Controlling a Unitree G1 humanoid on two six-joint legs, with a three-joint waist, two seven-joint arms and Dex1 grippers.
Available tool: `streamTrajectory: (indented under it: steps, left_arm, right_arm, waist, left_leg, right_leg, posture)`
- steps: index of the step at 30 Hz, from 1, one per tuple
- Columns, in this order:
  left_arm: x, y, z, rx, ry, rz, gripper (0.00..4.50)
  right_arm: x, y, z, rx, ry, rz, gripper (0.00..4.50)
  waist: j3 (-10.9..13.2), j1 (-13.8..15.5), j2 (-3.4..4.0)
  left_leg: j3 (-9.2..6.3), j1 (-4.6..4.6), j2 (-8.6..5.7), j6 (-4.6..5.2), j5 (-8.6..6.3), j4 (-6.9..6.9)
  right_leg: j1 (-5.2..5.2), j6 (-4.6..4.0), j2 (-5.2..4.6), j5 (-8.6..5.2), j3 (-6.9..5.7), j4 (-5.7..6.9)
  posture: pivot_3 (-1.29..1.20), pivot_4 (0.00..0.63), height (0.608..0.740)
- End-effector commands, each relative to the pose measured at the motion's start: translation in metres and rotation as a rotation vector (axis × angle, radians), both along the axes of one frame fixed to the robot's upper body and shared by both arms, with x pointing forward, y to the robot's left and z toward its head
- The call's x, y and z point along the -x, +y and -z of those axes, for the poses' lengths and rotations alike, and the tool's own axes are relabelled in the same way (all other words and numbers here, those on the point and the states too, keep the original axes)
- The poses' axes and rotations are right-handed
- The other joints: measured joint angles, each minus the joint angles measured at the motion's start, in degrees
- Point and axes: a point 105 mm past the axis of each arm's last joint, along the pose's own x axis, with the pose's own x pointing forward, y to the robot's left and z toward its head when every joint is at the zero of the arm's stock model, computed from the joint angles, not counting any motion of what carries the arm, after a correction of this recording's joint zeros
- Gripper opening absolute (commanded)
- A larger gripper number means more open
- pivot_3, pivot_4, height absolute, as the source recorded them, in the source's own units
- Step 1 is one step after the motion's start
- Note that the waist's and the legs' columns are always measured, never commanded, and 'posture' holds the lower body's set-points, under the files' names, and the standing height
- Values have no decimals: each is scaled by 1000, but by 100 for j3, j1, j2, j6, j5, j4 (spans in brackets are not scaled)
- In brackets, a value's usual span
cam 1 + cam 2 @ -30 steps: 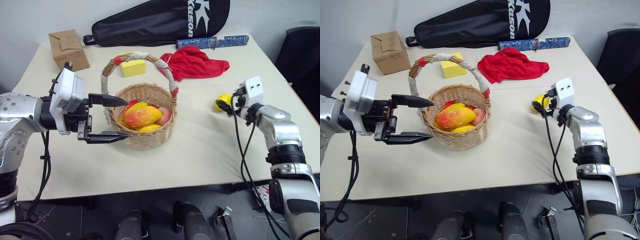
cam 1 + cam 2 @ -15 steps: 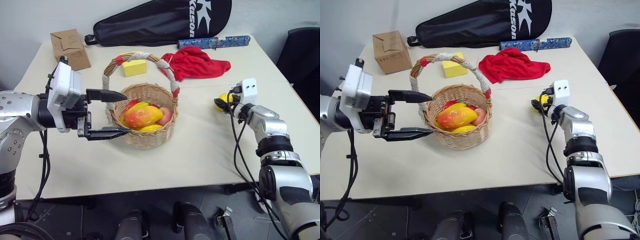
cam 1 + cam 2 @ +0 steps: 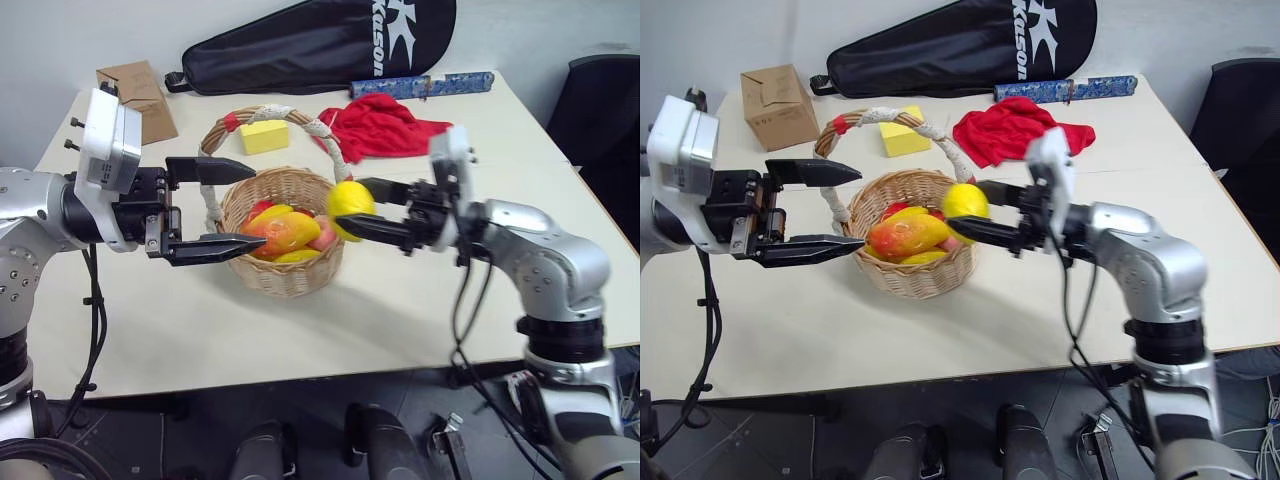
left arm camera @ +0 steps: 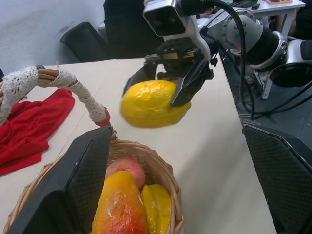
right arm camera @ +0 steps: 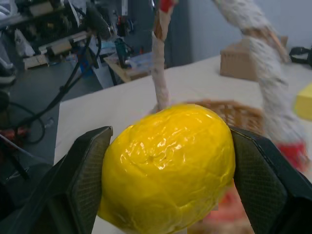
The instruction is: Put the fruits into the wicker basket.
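Over the near rim of the wicker basket [image 3: 285,275], the right gripper [image 3: 352,207] pinches the lemon [image 3: 350,198] between both fingers; the left wrist view reveals a peach [image 4: 126,169] behind the mango [image 3: 285,232]; the left gripper [image 3: 228,206] gapes wide, empty, beside the basket.

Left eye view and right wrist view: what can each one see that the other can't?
Only the left eye view has the red cloth, the black bag, the mango in the basket and the left tool, which is open. Only the right wrist view has the cluttered benches past the table's edge. Both have the lemon gripped in the right tool, the basket, the box and the yellow block.
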Motion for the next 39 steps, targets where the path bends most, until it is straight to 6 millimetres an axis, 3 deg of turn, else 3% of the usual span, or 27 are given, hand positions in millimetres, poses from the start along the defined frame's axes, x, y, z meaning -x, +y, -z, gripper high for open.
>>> streamTrajectory:
  steps: [1,7,10,12,18,20,22,25,28,39]
  left_arm:
    - [3,1,-7,-6,-40,2,4500]
    - [2,0,-6,-10,-47,-4,4500]
    - [2,1,-5,-7,-47,-6,4500]
    - [2,2,-4,-4,-45,-11,4500]
    - [1,3,-2,2,-40,-17,4500]
    - [1,4,-2,2,-38,-17,4500]
    - [-1,5,-1,3,-36,-19,4500]
    - [-4,5,-3,7,-38,-20,4500]
    - [-5,4,-4,9,-44,-16,4500]
    - [-10,0,-13,48,-73,-26,4500]
  right_arm:
    - [4,21,-8,1,-52,-1,3261]
    - [-20,55,-7,36,-116,121,3261]
    - [-28,59,-5,48,-117,170,4258]
    - [-30,57,-8,27,-112,187,4476]
    - [21,34,-18,-4,-257,-60,4476]
    - [23,19,-19,-9,-229,-66,4476]
    - [23,-9,-16,37,-200,-48,4476]
    - [-1,-38,-12,96,-190,139,4476]
    - [-32,-50,-8,87,-170,326,4476]
    - [-70,-8,12,25,-104,376,4476]
  waist:
    - [0,25,0]
    - [-2,-1,-3]
    - [-2,-4,-4]
    - [-2,-3,-4]
    - [-3,36,-6]
    - [-3,19,-8]
    - [-3,13,-8]
    - [-2,19,-10]
    - [-3,-38,-12]
    - [-3,-37,-12]
  left_leg:
    - [-1,-5,4,-2,-1,-1]
    - [3,-17,3,7,-7,2]
    - [3,-15,10,3,-7,2]
    - [3,-16,14,-1,-8,2]
    - [-1,-23,14,3,-14,0]
    - [3,-22,13,7,-19,2]
    - [7,-20,12,9,-18,5]
    - [8,-13,13,7,-18,5]
    - [17,2,19,-3,-14,5]
    - [19,-8,28,-22,-8,-1]
  right_leg:
    - [-1,-1,5,-1,-4,3]
    - [-3,5,33,3,-4,0]
    - [-3,3,41,2,-3,2]
    - [-5,1,47,1,-3,2]
    - [-6,2,49,1,-6,-9]
    - [-4,5,49,2,-1,-12]
    - [-4,7,49,4,3,-10]
    - [-4,4,49,2,4,-15]
    - [-3,-1,55,1,17,-12]
    - [-23,-18,68,-8,18,3]
  posture:
    - [0,150,740]
    - [0,150,740]
    - [0,150,740]
    - [0,150,740]
    - [0,150,740]
    - [0,150,740]
    - [0,150,740]
    - [0,150,740]
    - [0,150,740]
    - [0,150,740]
